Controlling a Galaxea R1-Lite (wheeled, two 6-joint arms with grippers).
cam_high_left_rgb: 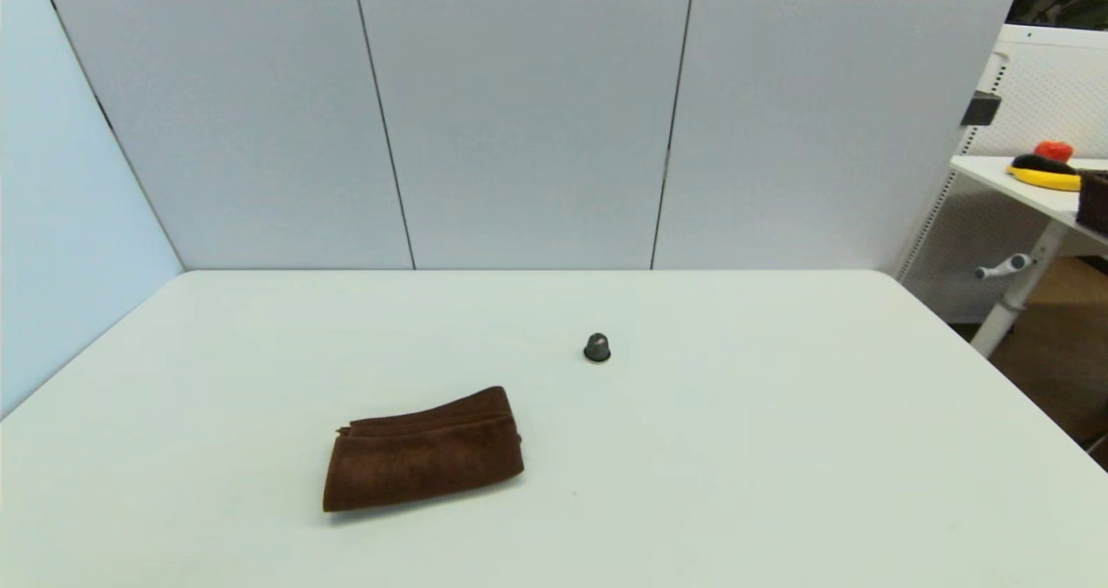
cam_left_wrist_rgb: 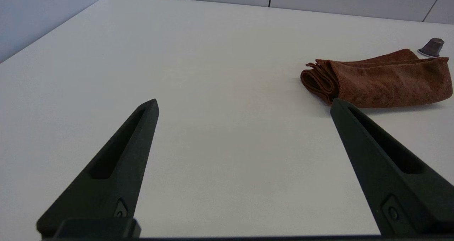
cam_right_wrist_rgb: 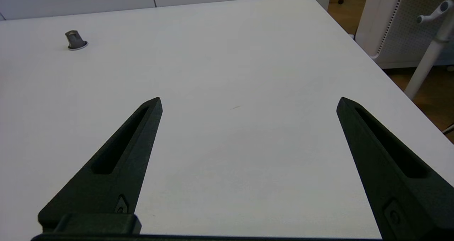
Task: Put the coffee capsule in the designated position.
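left gripper [cam_left_wrist_rgb: 244,104]: two long black fingers spread wide apart, nothing between them, held low over bare white table [cam_left_wrist_rgb: 198,74]. out of the head view. seen from the wrist, the tip of one finger [cam_left_wrist_rgb: 349,118] overlaps the near edge of the brown towel [cam_left_wrist_rgb: 379,79]; whether it touches cannot be told.

right gripper [cam_right_wrist_rgb: 249,102]: black fingers likewise spread wide, empty, held low over bare tabletop near the table's right edge. out of the head view.

coffee capsule [cam_high_left_rgb: 596,347]: small, dark grey, slightly shiny; stands upright on its wider flat rim, dome up, on the white tabletop a little right of centre. free of both grippers and well apart from each. in the right wrist view it shows far off, ahead of the fingers [cam_right_wrist_rgb: 75,40]; in the left wrist view it sits just beyond the far end of the towel [cam_left_wrist_rgb: 432,47].

brown towel [cam_high_left_rgb: 424,451]: folded, several layers showing at one edge, lying flat on the near left part of the table. nearer the robot than the capsule and to its left, apart from it.

table [cam_high_left_rgb: 779,449]: white, rounded corners, grey panel wall [cam_high_left_rgb: 519,112] behind.

beyond the right edge: a second white table [cam_high_left_rgb: 1021,181] bearing a yellow and black item [cam_high_left_rgb: 1043,172] and something red-orange [cam_high_left_rgb: 1053,150].
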